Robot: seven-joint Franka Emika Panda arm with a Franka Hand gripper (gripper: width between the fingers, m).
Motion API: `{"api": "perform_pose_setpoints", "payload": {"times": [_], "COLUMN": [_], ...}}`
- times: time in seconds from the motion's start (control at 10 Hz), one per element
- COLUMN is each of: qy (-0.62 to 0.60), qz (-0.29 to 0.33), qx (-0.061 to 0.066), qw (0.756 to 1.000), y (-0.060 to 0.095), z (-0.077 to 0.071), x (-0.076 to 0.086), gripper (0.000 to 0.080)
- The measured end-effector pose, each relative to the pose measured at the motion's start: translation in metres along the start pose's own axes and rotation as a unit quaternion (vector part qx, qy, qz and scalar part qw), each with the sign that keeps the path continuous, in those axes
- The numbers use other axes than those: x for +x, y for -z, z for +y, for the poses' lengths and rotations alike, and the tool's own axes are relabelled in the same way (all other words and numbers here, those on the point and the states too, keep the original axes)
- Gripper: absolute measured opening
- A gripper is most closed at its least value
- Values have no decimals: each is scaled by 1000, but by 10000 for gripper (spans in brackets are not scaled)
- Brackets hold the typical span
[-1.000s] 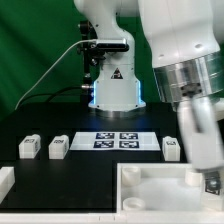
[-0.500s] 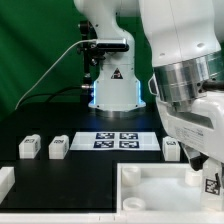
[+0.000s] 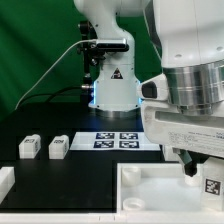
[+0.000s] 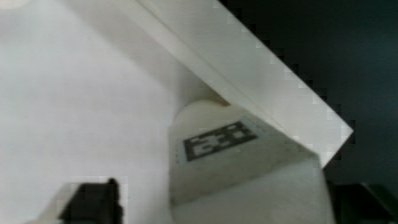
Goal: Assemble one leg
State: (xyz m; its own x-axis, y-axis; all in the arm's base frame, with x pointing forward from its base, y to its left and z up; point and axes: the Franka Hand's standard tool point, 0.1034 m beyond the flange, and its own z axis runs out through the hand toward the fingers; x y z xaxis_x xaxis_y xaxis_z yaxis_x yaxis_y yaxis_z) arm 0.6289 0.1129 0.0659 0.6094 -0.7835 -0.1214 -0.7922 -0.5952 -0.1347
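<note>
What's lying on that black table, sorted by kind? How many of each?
Small white legs with a marker: 4 (two side by side, one in the tray's corner, one behind the tray partly hidden by the gripper)
Large white tray-like part: 1
Marker board: 1
White piece cut off by the exterior view's left edge: 1
Total: 7
</note>
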Motion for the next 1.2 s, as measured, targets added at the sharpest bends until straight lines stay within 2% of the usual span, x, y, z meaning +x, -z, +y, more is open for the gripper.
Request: {"api": "perform_pose_setpoints", "payload": {"times": [0.1,0.2,0.3,0.5,0.8,0.9,1.1,1.2], "qy": [-49,-96,-147,-306,-532,-551,-526,-516], "qz": [-1,-1,-3,-5,1,1,4,4], "qx": [1,1,4,9,16,19,20,20], "qw": [999,995,989,952,847,834,850,856], "y": [0,0,0,3,2,1,1,1], "z": [0,-1,-1,-3,-4,-3,-3,-3], "x": [-1,-1,-1,1,3,2,2,2], "gripper": [369,291,291,291,291,291,291,371]}}
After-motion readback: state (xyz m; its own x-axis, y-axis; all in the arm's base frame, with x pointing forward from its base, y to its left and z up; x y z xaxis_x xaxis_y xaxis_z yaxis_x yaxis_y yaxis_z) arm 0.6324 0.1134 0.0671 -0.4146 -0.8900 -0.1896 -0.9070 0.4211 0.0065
